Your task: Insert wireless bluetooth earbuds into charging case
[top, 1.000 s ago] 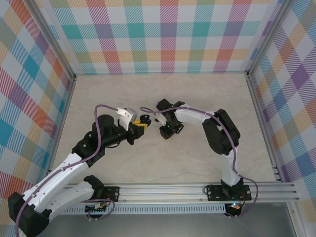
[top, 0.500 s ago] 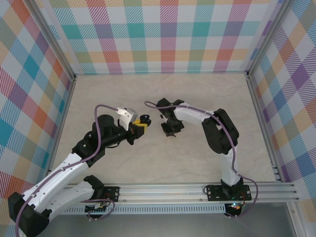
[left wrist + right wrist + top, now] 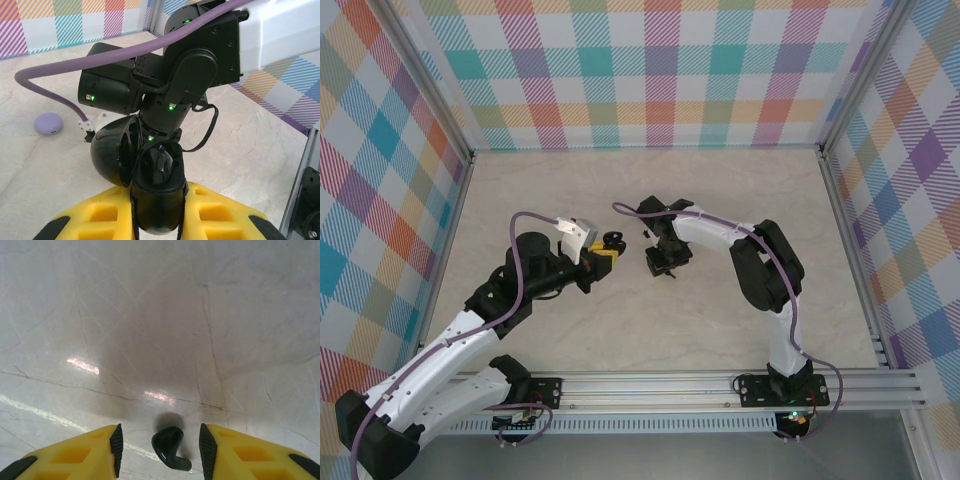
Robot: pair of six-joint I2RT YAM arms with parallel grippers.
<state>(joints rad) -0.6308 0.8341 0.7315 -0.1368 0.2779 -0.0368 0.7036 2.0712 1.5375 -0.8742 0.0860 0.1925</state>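
The left gripper [image 3: 157, 195] covers the lower end of the open black case [image 3: 155, 165]; the gripper runs off the bottom edge. The right gripper [image 3: 160, 440] is cropped likewise, and the black earbud [image 3: 170, 446] between its fingers is too small to make out from above.

Readable markings: none found. Checked the black charging case [image 3: 159, 220], the arm housing [image 3: 200, 65], the checked walls [image 3: 650, 70] and the surface [image 3: 150, 315]. No lettering, label, brand, number or sign is legible on any of them. Any print there is too small to resolve.
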